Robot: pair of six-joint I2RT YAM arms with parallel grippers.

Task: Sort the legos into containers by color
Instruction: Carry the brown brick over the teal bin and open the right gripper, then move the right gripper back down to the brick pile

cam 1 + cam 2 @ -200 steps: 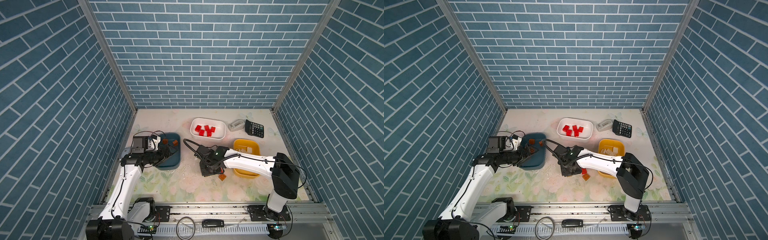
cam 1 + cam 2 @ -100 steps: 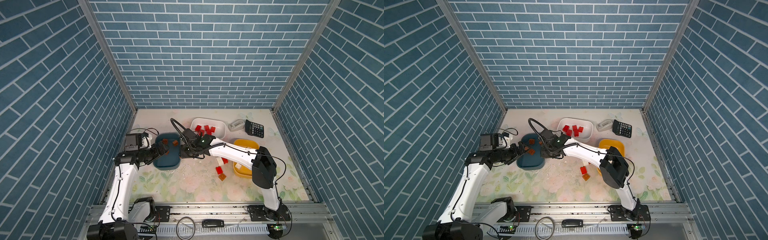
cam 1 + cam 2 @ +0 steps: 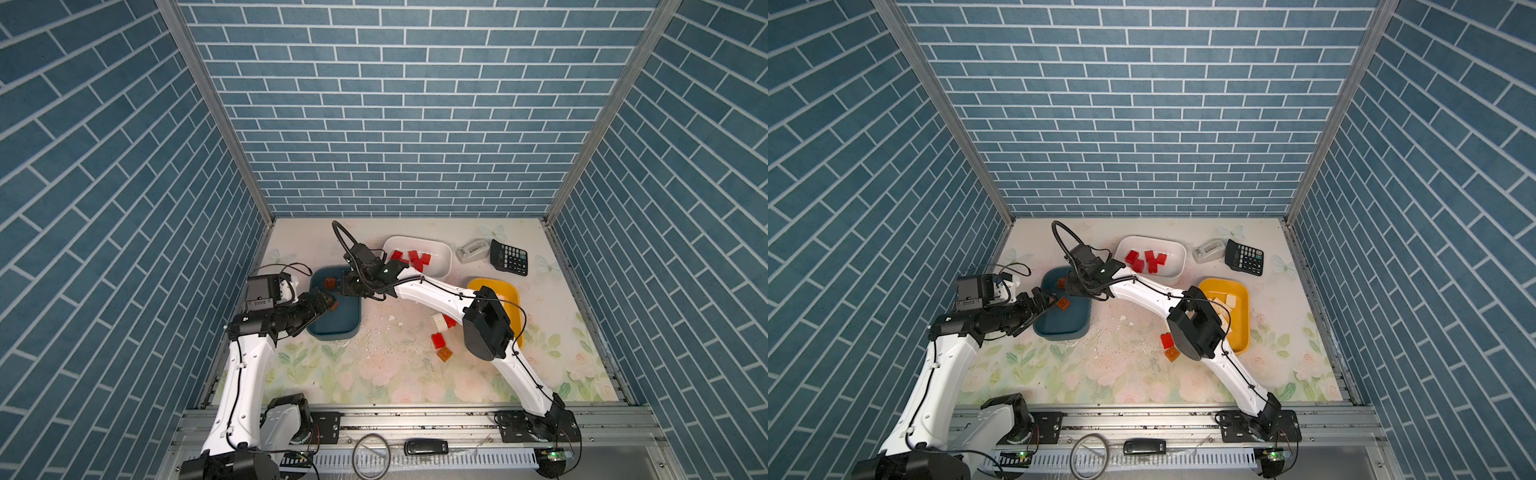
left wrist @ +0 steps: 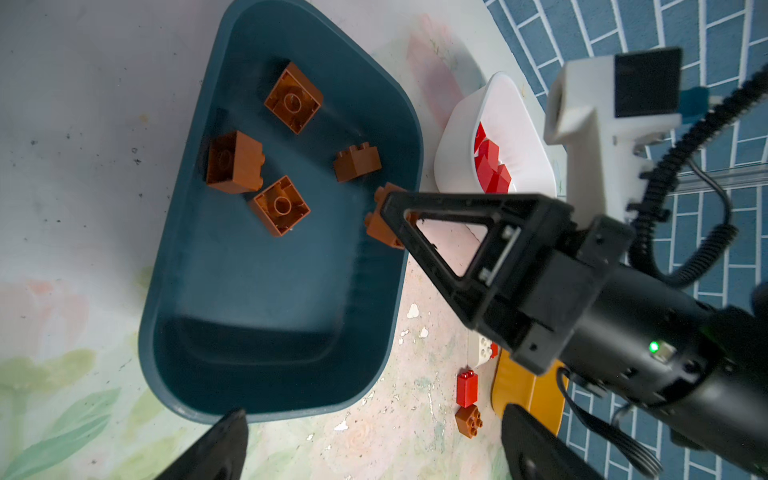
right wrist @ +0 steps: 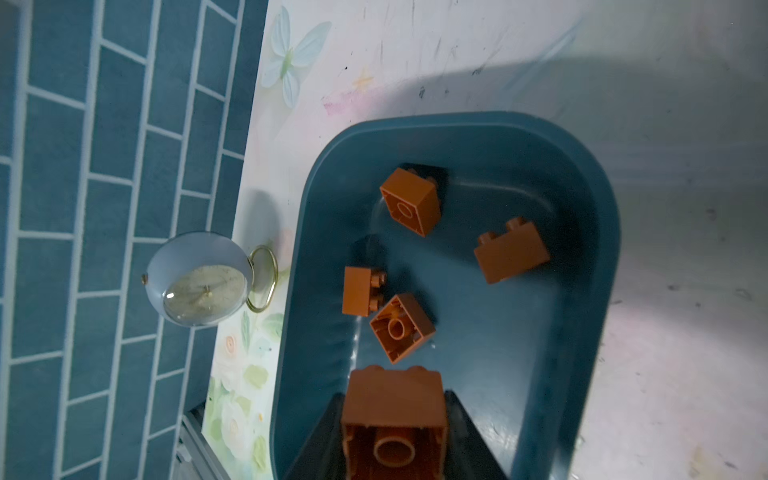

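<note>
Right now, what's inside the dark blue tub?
Four brown bricks lie loose inside the tub. A fifth brick sits in the right gripper, between its jaws, well above the floor. The floor under that gripper is mostly bare.

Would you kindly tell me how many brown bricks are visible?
6. Four brown bricks lie in the teal tub; a fifth brick sits between the right gripper's jaws above it; a sixth brick rests on the table beside a red brick. The arms may hide more.

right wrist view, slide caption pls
right gripper holds a brown brick over the teal tub, four other bricks already inside
</note>
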